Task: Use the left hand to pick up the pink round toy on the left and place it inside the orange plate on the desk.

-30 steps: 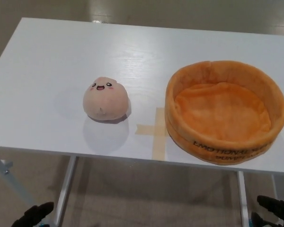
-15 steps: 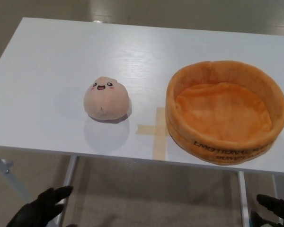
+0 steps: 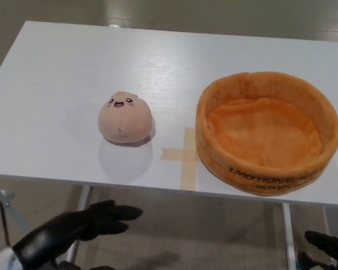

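Plush pink toy [image 3: 125,118], soft fabric orange plate [image 3: 267,132], smooth matt white desk [image 3: 62,73]

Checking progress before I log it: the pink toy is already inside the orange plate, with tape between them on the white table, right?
Not quite. The head view shows the pink toy on the white table, left of the empty orange plate, tape between them.
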Motion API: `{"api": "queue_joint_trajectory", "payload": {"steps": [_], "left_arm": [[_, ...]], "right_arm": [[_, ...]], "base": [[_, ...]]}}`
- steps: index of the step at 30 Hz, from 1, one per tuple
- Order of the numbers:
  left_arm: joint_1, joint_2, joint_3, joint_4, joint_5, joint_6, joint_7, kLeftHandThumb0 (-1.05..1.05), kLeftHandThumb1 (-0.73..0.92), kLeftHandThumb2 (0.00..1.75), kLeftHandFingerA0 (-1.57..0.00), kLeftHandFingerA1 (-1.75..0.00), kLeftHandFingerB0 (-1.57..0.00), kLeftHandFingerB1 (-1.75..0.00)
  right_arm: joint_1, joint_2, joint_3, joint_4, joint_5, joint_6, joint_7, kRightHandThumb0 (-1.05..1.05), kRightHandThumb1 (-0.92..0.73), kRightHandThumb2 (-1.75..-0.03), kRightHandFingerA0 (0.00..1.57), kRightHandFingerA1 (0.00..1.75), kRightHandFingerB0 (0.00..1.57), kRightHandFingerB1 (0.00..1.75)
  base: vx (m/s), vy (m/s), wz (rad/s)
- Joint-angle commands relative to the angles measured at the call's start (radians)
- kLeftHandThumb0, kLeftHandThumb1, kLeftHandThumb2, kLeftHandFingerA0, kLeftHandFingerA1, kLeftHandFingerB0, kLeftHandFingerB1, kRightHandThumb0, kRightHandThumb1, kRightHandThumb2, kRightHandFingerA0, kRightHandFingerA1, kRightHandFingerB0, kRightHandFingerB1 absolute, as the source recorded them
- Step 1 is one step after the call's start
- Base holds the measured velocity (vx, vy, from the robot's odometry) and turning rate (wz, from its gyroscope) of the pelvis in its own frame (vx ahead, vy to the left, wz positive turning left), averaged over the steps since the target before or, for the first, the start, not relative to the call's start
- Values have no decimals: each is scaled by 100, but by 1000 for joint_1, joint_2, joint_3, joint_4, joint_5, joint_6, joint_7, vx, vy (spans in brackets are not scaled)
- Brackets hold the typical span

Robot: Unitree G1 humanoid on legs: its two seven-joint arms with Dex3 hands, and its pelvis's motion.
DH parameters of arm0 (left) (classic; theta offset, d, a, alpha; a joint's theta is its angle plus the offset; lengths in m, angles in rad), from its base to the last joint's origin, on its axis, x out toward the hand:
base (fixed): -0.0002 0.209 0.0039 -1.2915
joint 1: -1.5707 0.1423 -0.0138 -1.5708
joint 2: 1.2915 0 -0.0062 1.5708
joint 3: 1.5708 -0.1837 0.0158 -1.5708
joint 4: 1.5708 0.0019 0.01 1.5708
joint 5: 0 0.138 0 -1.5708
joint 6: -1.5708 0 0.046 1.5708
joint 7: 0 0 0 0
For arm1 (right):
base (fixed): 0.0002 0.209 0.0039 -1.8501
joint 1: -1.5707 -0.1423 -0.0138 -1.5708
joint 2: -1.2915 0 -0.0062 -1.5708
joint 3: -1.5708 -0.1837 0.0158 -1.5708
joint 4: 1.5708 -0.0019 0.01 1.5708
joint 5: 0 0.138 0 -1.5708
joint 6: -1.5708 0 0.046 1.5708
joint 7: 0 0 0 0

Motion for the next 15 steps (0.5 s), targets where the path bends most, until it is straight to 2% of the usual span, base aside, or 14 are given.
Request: {"api": "queue_joint_trajectory", "payload": {"steps": [1, 2, 4, 5, 6, 7, 8, 9, 10, 13, 14, 15], "left_arm": [[28, 258, -120, -545, -364, 153, -506, -22, 46, 95, -17, -51, -13, -48], [5, 276, -98, -620, -422, 181, -495, -17, 61, 66, -30, -36, -25, -33], [-10, 298, -71, -685, -483, 218, -481, -14, 60, 66, -32, -37, -27, -34], [-12, 304, -58, -705, -499, 227, -467, -15, 41, 92, -23, -54, -17, -51], [-11, 312, -33, -739, -527, 241, -436, -32, 73, 64, -8, -30, -11, -26], [-8, 315, -19, -755, -547, 253, -419, -32, 73, 64, -8, -30, -11, -26], [-4, 294, 26, -774, -539, 220, -352, -24, 54, 56, -28, -34, -30, -33], [0, 268, 78, -795, -524, 177, -272, -24, 54, 56, -28, -34, -30, -33], [1, 258, 106, -802, -524, 169, -236, -31, 52, 62, -23, -39, -23, -34], [-30, 210, 142, -794, -528, 168, -175, -26, 53, 60, -18, -37, -18, -32], [-123, 125, 156, -701, -392, 99, -92, -18, 40, 88, -2, -50, 0, -47], [-199, 81, 164, -627, -272, 72, -35, -20, 37, 52, 0, -17, -12, -25]], "right_arm": [[4, 1, 7, 14, -7, -22, -34, -18, -55, -60, 63, 67, 66, 54], [3, 0, -1, 14, 4, -20, -12, -17, -57, -60, 60, 67, 64, 54], [2, -1, 2, 14, 3, -18, -9, -17, -58, -60, 60, 68, 64, 56], [2, 0, 1, 14, 4, -20, -10, -17, -56, -61, 61, 73, 64, 57], [1, 0, -1, 13, 5, -20, -13, -17, -55, -61, 63, 73, 66, 56], [-1, 0, 0, 14, 3, -17, -19, -17, -55, -61, 63, 73, 66, 56], [-2, 0, -1, 14, 4, -18, -19, -14, -56, -61, 62, 72, 65, 56], [-3, 0, -2, 14, 6, -19, -18, -14, -56, -61, 62, 72, 65, 56], [-3, 0, -2, 14, 6, -19, -15, -15, -57, -61, 61, 72, 65, 56], [-2, -2, -1, 14, 5, -22, -8, -17, -56, -61, 62, 73, 65, 57], [-2, -2, -1, 14, 5, -20, -6, -19, -57, -60, 61, 73, 65, 56], [-3, -1, -1, 14, 6, -14, -6, -17, -58, -59, 61, 72, 66, 56]], "base": [[0, 0, 0], [0, 0, 0], [0, 0, 0], [0, 0, 0], [0, 0, 0], [0, 0, 0], [0, 0, 0], [0, 0, 0], [0, 0, 0], [0, 0, 0], [0, 0, 0], [0, 0, 0]]}}
